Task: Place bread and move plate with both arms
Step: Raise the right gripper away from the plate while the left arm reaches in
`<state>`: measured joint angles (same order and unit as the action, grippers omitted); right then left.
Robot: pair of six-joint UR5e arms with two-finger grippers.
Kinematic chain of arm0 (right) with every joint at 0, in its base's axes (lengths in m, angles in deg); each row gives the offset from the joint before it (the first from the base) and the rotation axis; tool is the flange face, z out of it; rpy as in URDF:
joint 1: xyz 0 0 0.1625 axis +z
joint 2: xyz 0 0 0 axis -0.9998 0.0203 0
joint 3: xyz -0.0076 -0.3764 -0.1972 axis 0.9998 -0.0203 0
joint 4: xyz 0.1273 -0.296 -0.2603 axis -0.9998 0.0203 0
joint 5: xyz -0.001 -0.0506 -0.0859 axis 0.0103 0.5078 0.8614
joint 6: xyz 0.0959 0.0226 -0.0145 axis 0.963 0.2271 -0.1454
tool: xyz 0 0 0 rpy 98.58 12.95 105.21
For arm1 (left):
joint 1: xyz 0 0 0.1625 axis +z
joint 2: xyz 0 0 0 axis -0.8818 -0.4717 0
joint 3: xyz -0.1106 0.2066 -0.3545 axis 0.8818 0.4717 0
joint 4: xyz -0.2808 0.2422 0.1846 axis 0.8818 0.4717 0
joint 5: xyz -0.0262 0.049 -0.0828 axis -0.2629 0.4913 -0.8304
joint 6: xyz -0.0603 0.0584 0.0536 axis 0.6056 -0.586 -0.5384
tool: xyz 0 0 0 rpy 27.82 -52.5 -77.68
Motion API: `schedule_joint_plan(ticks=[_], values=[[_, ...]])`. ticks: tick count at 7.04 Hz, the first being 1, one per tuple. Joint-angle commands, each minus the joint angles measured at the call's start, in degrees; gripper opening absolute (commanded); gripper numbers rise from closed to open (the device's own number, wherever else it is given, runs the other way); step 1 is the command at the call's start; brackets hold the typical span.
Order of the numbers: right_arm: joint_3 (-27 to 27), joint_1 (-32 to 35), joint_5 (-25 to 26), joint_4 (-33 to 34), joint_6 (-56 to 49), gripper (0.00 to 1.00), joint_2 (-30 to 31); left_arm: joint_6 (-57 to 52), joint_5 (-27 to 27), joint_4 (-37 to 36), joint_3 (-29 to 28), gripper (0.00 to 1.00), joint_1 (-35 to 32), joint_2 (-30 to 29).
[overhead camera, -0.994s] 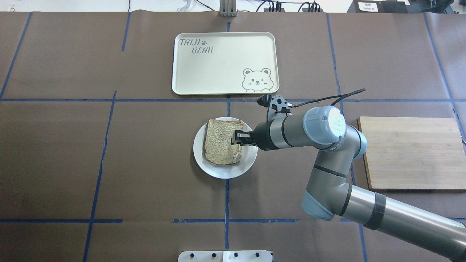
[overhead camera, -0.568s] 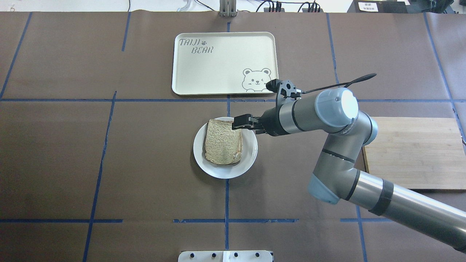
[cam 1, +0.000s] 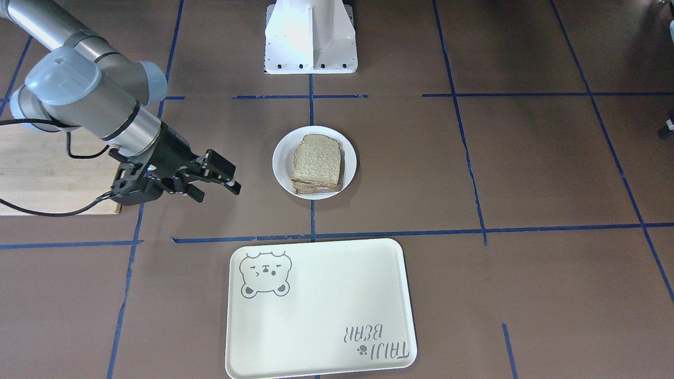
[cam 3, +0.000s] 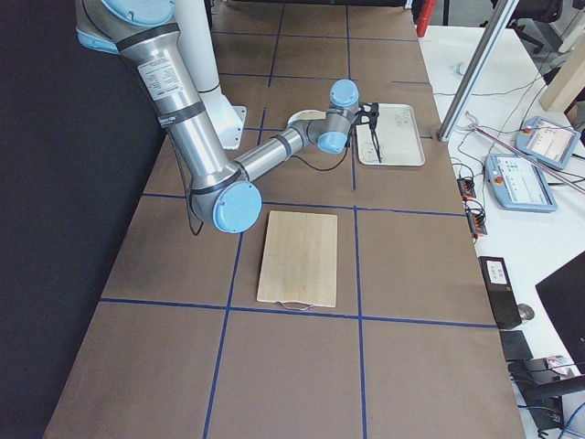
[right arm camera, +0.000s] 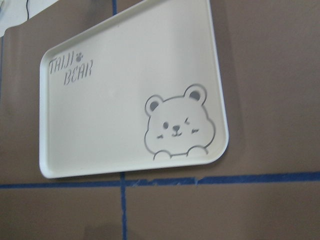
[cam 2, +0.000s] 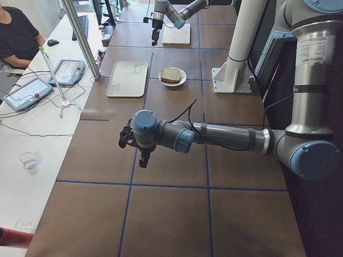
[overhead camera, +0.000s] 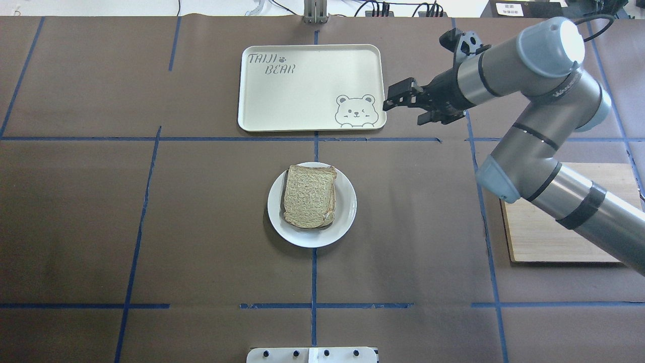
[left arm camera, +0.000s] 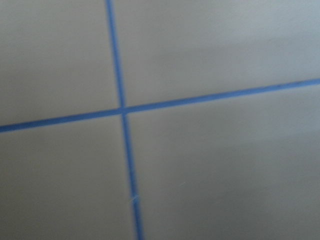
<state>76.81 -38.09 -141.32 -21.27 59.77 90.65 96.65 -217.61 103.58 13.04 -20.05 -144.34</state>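
Right end effector (overhead camera: 404,113) fully open, no load, approx. 1 o'clock of small round white plate (overhead camera: 346,209); left end effector (cam 2: 143,162): no load, cannot tell how far open. Poss. fault: uneven dual-arm lift tilts plate, light brown wholemeal bread slice (overhead camera: 308,196) slides off.

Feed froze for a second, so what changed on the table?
The right arm's black gripper left the brown bread slice, swinging away to the cream bear tray's near-right corner, open and empty. Bread, round white plate, tray and wooden board stayed put.
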Motion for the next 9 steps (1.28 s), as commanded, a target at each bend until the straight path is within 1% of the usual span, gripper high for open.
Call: schedule_joint_plan(ticks=[1,2,3,4,5,6,7,8,9], values=[[1.43,6.97,-0.30,11.31,-18.82,1.00,1.76,26.06,5.89,19.75,0.25,1.00,10.40,-2.53],[3.62,9.09,-0.30,17.64,-26.76,1.00,3.60,33.57,10.82,27.05,0.26,1.00,14.97,-2.80],[5.21,11.11,-0.30,21.53,-33.54,1.00,5.36,41.39,14.00,33.47,0.26,1.00,17.54,-2.89],[5.57,12.87,-0.47,24.35,-39.43,1.00,6.42,49.56,16.82,42.59,-0.79,1.00,20.17,-2.81],[5.57,14.28,-0.82,26.29,-43.41,1.00,7.13,59.04,22.16,48.77,-0.97,1.00,24.64,-2.89],[5.49,15.86,-1.09,26.40,-46.67,1.00,8.79,66.27,29.26,53.79,-0.97,1.00,30.08,-3.07],[5.22,17.62,-1.78,28.49,-51.31,1.00,9.41,70.43,36.20,56.54,-0.89,1.00,35.61,-3.68],[5.22,19.29,-2.92,34.08,-56.93,1.00,8.90,75.17,37.66,56.22,-1.15,1.00,38.63,-7.17],[5.22,20.96,-4.15,39.18,-62.73,1.00,8.54,77.13,37.16,55.34,-1.50,0.99,40.75,-9.38]])
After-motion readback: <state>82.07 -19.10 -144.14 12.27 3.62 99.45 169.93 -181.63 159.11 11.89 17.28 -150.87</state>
